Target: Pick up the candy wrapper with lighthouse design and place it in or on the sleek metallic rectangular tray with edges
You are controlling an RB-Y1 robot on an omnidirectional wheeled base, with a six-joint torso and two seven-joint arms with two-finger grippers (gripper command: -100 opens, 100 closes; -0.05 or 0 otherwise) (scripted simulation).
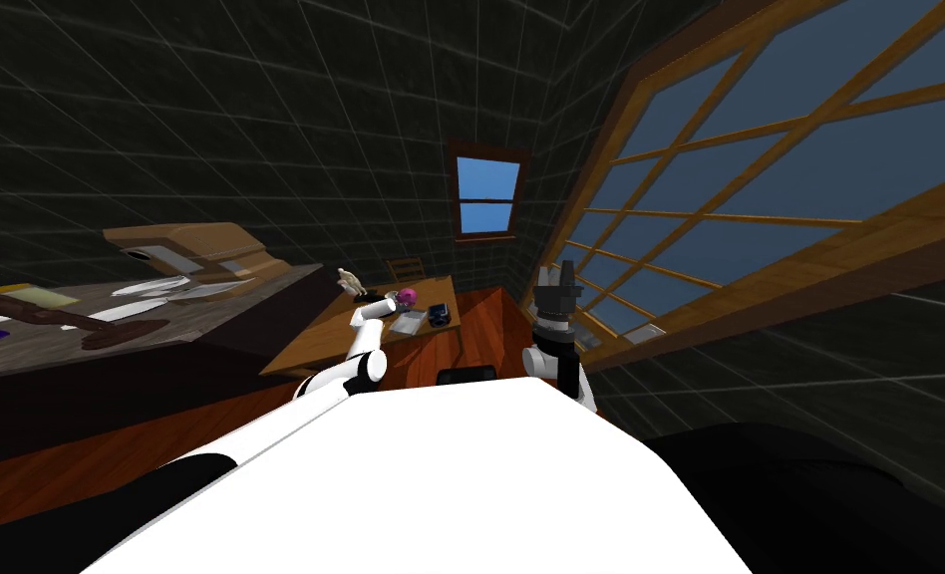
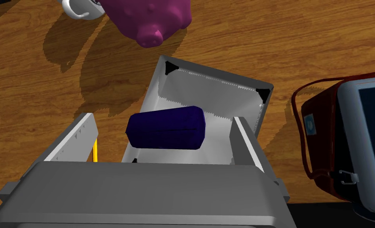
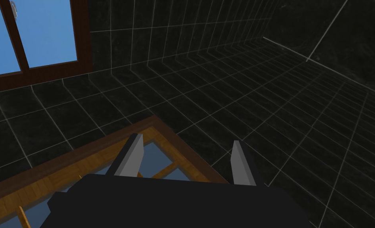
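Left gripper (image 2: 161,118): fingers (image 2: 80,134) spread wide, gripping nothing; between them, touching neither, lies the dark blue pillow-shaped candy wrapper (image 2: 165,127); it is above the grey metallic rectangular tray with raised edges (image 2: 208,89), directly under my fingers; the tray rests on the brown wooden table (image 2: 32,99); past my fingertips, beyond the tray's far wall, a magenta piggy bank (image 2: 151,18) with a white mug (image 2: 78,10) beside it; off the tray's side, a dark red bag (image 2: 321,130). Right gripper (image 3: 186,144): raised near the large wood-framed window (image 1: 760,169); fingers apart, empty.
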